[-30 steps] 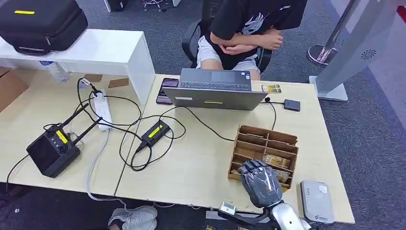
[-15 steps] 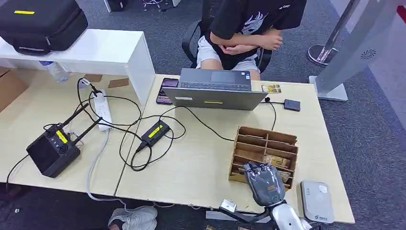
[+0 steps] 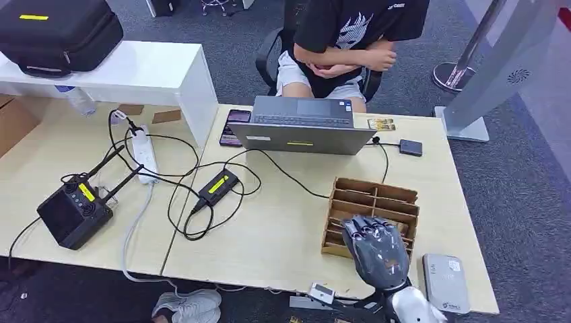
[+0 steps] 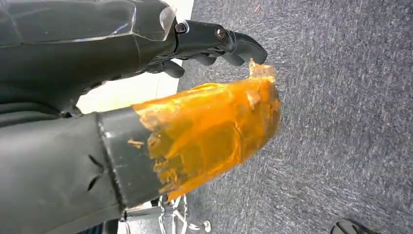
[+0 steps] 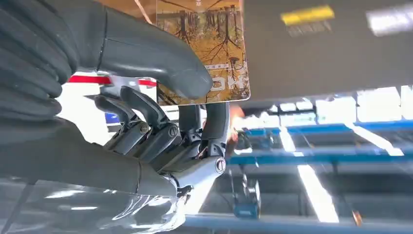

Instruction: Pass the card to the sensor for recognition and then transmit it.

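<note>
the right hand [image 3: 377,250] covers the near right corner of the slotted wooden card holder [image 3: 372,202], so in the head view the card in its grip is hidden behind the palm. in the right wrist view the card [image 5: 207,46] is cut off by the picture's edge, and the thumb [image 5: 151,53] hides part of it; its small print is too blurred to read. the seated person [image 3: 343,44] at 12 o'clock is cut off at the shoulders. the black case [image 3: 57,30] at 10 o'clock runs off the frame. the left hand [image 4: 146,44] shows in its wrist view, its thumb wrapped in orange tape and its fingertips curled inward.
</note>
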You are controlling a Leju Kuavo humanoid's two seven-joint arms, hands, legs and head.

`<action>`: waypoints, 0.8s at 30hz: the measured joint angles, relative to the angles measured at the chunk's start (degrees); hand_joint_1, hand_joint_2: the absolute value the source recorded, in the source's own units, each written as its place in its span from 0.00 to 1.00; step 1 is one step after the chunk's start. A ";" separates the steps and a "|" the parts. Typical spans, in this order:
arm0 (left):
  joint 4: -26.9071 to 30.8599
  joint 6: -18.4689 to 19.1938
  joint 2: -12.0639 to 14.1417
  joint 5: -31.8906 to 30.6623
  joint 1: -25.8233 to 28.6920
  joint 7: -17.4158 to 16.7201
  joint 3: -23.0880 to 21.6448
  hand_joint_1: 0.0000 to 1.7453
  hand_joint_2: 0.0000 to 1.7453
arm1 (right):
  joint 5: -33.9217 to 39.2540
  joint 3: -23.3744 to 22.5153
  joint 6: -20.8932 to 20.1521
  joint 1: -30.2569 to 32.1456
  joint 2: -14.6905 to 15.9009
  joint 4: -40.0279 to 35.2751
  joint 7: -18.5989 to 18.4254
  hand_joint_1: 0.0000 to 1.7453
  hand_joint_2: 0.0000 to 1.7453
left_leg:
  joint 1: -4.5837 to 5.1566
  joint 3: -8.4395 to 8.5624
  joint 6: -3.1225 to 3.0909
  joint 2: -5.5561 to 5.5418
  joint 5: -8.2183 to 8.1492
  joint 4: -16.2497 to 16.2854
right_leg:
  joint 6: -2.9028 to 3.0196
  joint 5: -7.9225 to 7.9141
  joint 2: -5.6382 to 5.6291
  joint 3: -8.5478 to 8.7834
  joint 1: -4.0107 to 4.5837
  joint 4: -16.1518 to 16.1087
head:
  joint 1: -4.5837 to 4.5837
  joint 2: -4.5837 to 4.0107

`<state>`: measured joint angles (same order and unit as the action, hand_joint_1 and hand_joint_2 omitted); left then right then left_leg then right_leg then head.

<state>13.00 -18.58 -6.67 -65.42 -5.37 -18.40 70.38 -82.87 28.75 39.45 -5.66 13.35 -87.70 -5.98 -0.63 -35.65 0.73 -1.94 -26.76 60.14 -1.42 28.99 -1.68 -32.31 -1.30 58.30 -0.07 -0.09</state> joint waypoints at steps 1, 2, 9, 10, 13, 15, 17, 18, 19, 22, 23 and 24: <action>0.00 0.00 -0.02 0.00 0.02 0.07 0.00 0.00 0.00 | 2.36 -0.68 0.07 0.57 -0.11 -2.30 3.43 1.00 1.00 | 0.00 -0.01 0.00 -0.01 0.00 0.00 | 0.00 0.00 0.01 0.00 0.00 0.00 | -0.02 0.00; 0.00 -0.02 -0.02 -0.02 0.06 0.15 0.00 0.00 0.00 | 4.72 -1.52 0.24 0.96 -0.57 -4.22 6.67 1.00 1.00 | -0.01 -0.01 0.01 0.02 0.00 0.00 | 0.00 0.00 -0.02 0.00 0.01 0.01 | -0.02 0.00; 0.00 -0.04 -0.04 -0.81 0.00 0.46 0.00 0.00 0.00 | 14.09 -5.78 0.33 -0.19 -4.29 -10.92 13.83 1.00 1.00 | -0.01 0.02 0.04 0.03 0.02 0.00 | 0.00 0.00 -0.04 0.02 0.01 0.01 | -0.02 0.00; 0.00 -0.02 -0.04 -0.83 0.01 0.46 0.00 0.00 0.00 | 14.11 -6.08 0.33 -0.45 -4.37 -11.10 13.80 1.00 1.00 | -0.01 0.01 0.04 0.01 0.04 0.00 | 0.00 -0.01 -0.02 0.03 0.01 0.01 | 0.00 0.00; 0.00 -0.02 -0.04 -0.83 0.00 0.46 0.00 0.00 0.00 | 14.09 -6.36 0.33 -1.11 -4.94 -11.29 13.78 1.00 1.00 | -0.01 0.02 0.05 0.02 0.04 0.00 | 0.01 -0.02 -0.02 0.04 0.00 0.01 | 0.00 0.00; 0.00 -0.02 -0.04 -0.83 0.00 0.46 0.00 0.00 0.00 | 14.09 -6.47 0.33 -1.33 -5.16 -11.49 13.76 1.00 1.00 | 0.00 0.02 0.05 0.01 0.04 0.00 | 0.01 -0.02 -0.01 0.04 0.00 0.01 | 0.00 0.00; 0.00 -0.02 -0.04 -0.85 0.00 0.46 0.00 0.00 0.00 | 14.09 -6.52 0.33 -1.42 -5.29 -11.56 13.76 1.00 1.00 | 0.00 0.02 0.05 0.01 0.04 0.00 | 0.01 -0.02 -0.01 0.04 0.00 0.01 | 0.00 0.00; 0.00 -0.02 -0.04 -0.83 0.00 0.46 0.00 0.00 0.00 | 14.09 -6.52 0.33 -1.45 -5.33 -11.56 13.76 1.00 1.00 | -0.01 0.01 0.05 0.01 0.04 0.00 | 0.01 -0.02 -0.01 0.04 0.01 0.01 | 0.00 0.00; 0.00 -0.02 -0.04 -0.90 0.00 0.46 0.00 0.00 0.00 | 14.18 -6.54 0.33 -1.53 -5.35 -11.56 13.74 1.00 1.00 | -0.01 0.01 0.05 0.01 0.04 0.00 | 0.01 -0.02 -0.01 0.04 0.01 0.01 | 0.00 0.00; 0.00 0.22 0.00 -1.90 -0.04 0.66 -0.28 0.00 0.00 | 16.17 -5.84 -3.00 -5.32 -5.35 -9.82 12.18 1.00 1.00 | -0.01 0.02 0.06 0.14 0.05 0.00 | 0.05 -0.05 -0.18 0.01 0.01 0.05 | 0.02 0.00; 0.00 0.46 0.00 -2.32 -0.10 0.74 -0.57 0.00 0.00 | 16.56 -5.36 -4.97 -7.77 -5.36 -8.23 11.18 1.00 1.00 | 0.00 0.02 0.06 0.19 0.05 -0.01 | 0.09 -0.09 -0.21 0.02 0.01 0.08 | 0.00 0.00; 0.00 0.79 0.04 -2.78 -0.14 0.79 -0.83 0.00 0.00 | 16.62 -4.81 -6.92 -11.07 -5.35 -6.28 9.95 1.00 1.00 | -0.01 0.03 0.09 0.25 0.08 -0.01 | 0.15 -0.13 -0.23 0.00 0.02 0.09 | 0.00 0.00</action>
<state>13.00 -17.79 -6.62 -68.20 -5.51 -17.62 69.55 -66.25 23.94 32.53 -16.73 8.00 -93.97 3.97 -0.64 -35.62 0.82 -1.69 -26.68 60.13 -1.27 28.86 -1.92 -32.31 -1.28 58.39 -0.07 -0.09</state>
